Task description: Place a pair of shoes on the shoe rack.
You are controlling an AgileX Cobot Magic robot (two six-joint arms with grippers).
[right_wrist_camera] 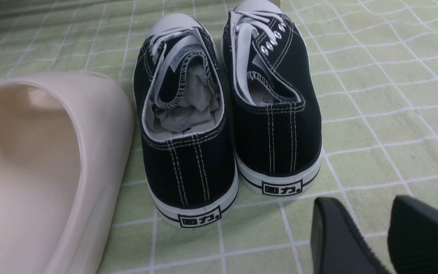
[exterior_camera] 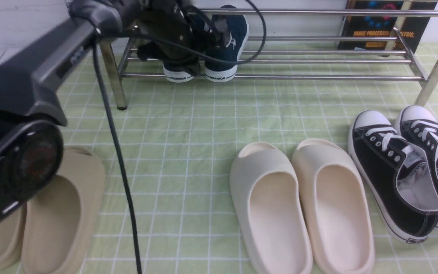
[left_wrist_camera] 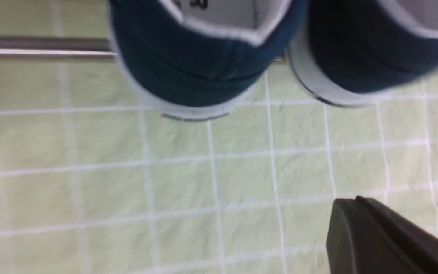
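Front view: two navy slip-on shoes rest on the lower bars of the steel rack, top centre-left of the frame, heels outward. The left hand is at their heels, its fingers closed together, apparently gripping nothing. The right hand, lower right in its wrist view, has its fingers parted, nothing between them. The step in hand is judged to be a final adjustment of the placed pair; the next move calls for a small nudge if needed, then a clean withdrawal without catching a heel. The left wrist view shows the gap between the heels, which the arm partly obscures in front; the right wrist view shows only black lace-up sneakers and a cream slide.
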